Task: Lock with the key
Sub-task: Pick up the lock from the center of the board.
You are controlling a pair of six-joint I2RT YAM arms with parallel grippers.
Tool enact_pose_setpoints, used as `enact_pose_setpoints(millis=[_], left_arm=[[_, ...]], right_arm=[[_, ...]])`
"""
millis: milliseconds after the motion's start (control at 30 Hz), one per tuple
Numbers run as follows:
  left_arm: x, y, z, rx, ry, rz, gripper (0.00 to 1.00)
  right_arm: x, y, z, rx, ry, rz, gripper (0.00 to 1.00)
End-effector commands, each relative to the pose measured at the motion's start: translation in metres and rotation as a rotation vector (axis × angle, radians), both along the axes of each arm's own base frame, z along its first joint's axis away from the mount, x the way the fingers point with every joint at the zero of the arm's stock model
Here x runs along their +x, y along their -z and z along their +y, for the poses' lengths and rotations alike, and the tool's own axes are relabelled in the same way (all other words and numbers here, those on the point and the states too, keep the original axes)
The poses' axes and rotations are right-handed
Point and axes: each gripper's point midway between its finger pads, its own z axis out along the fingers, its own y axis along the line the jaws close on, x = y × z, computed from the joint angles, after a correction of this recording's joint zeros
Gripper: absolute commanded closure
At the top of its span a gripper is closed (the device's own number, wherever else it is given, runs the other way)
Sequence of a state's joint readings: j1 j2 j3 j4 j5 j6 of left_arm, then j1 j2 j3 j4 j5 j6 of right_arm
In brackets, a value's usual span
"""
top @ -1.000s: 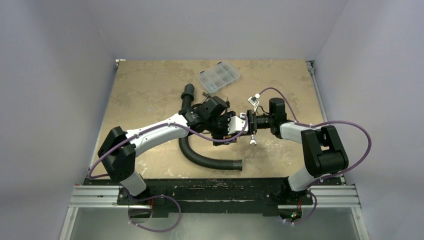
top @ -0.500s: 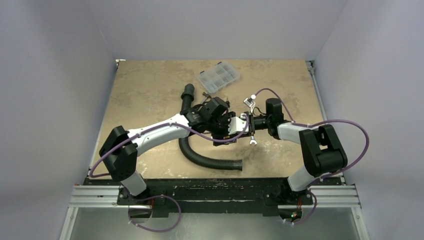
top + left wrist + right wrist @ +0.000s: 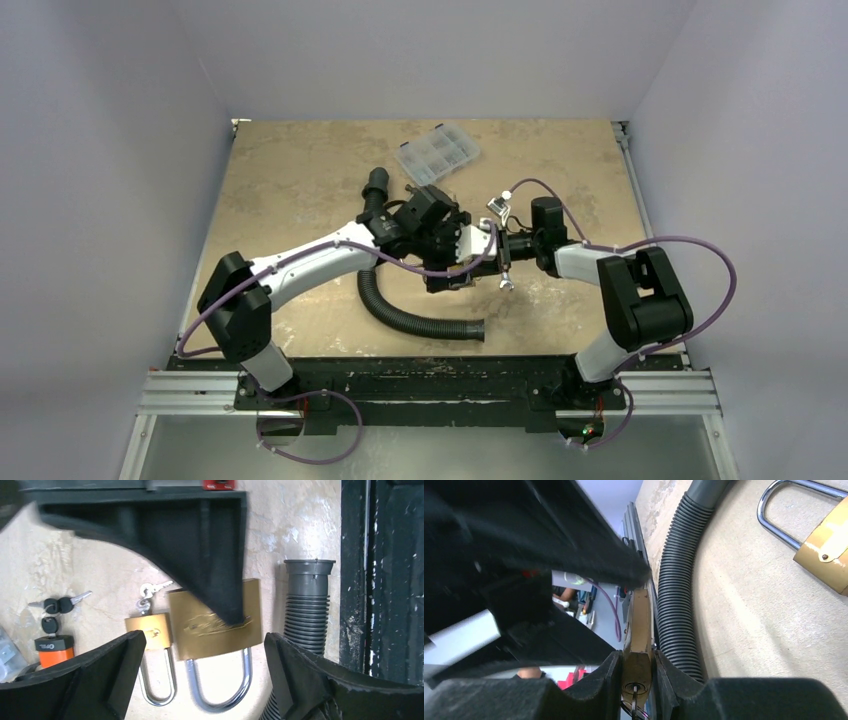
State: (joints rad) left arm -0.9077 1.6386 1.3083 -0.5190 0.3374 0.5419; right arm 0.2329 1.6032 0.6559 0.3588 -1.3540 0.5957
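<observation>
At the bottom of the right wrist frame, what looks like the key (image 3: 636, 699) sits in the keyhole of a brass padlock (image 3: 638, 625) seen edge-on. The right gripper (image 3: 637, 664) has its jaws clamped narrow across the lock's body. Beyond, on the desk (image 3: 764, 630), lie the corrugated hose (image 3: 676, 580) and a 2nd padlock (image 3: 829, 545). The left gripper (image 3: 204, 639) hangs above both locks, jaws wide, holding nothing. To do this step well, hold the right grip firm and level. Bring the left jaws onto the key's flat head, close squarely, then twist along the key's axis without tugging.
</observation>
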Motion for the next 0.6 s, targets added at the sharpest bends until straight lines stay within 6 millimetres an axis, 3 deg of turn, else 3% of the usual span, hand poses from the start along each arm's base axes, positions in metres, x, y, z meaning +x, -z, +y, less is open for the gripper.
enact_pose_setpoints(millis=[0, 100, 233, 567], left_arm=[[0.016, -0.068, 0.009, -0.21, -0.001, 0.081, 0.0], [0.027, -0.085, 0.035, -0.281, -0.026, 0.174, 0.0], [0.028, -0.089, 0.058, -0.34, -0.039, 0.279, 0.0], [-0.004, -0.088, 0.07, -0.363, 0.011, 0.375, 0.05]], right_arm=[[0.004, -0.03, -0.004, 0.052, -0.041, -0.218, 1.0], [0.005, -0.039, -0.005, 0.046, -0.024, -0.311, 1.0], [0.005, -0.056, -0.006, 0.053, -0.01, -0.438, 1.0], [0.007, -0.104, -0.008, 0.061, -0.035, -0.768, 1.0]])
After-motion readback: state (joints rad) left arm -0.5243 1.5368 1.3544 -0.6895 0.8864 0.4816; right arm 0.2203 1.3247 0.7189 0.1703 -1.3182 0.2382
